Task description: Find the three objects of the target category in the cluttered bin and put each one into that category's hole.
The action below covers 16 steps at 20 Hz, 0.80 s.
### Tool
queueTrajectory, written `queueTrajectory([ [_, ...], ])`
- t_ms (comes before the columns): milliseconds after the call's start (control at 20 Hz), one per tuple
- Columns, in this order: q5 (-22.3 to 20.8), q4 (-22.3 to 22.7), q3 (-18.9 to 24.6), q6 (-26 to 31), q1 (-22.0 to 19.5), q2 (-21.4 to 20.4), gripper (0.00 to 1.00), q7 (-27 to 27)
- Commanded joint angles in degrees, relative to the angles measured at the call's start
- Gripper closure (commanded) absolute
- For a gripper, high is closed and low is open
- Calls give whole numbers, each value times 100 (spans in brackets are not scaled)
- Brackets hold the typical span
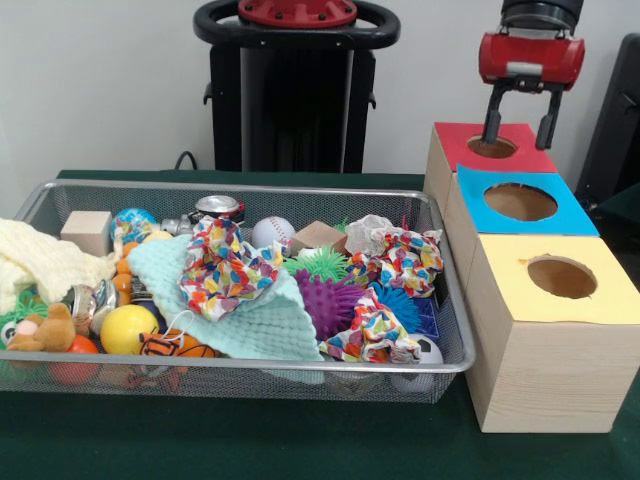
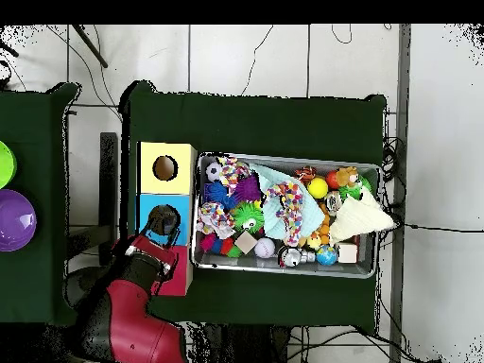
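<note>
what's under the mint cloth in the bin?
The mint cloth drapes over toys in the wire bin. A yellow ball and a tiger-striped toy poke out at its edge; anything beneath is hidden.

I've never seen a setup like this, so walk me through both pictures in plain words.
It is a red robot arm ending in a claw. One picture looks across the table; the other looks straight down. On the green table stands a wire bin crammed with toys: balls, a spiky purple ball, crumpled colourful paper, a mint cloth, a wooden block. Beside it stand three wooden boxes with holes, topped red, blue and yellow. The claw hangs open and empty over the blue box's hole.
</note>
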Motion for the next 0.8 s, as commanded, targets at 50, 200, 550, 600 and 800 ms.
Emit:
queueTrajectory([
  [50,236,-72,52,479,-26,-230,0,945],
  [200,214,-61,119,471,-47,-178,0,1000],
  [550,-340,-85,374,290,-524,-154,0,1108],
  [600,-707,-97,550,138,-836,-88,0,1211],
  [800,-2355,-205,1201,-431,-2180,190,0,1433],
])
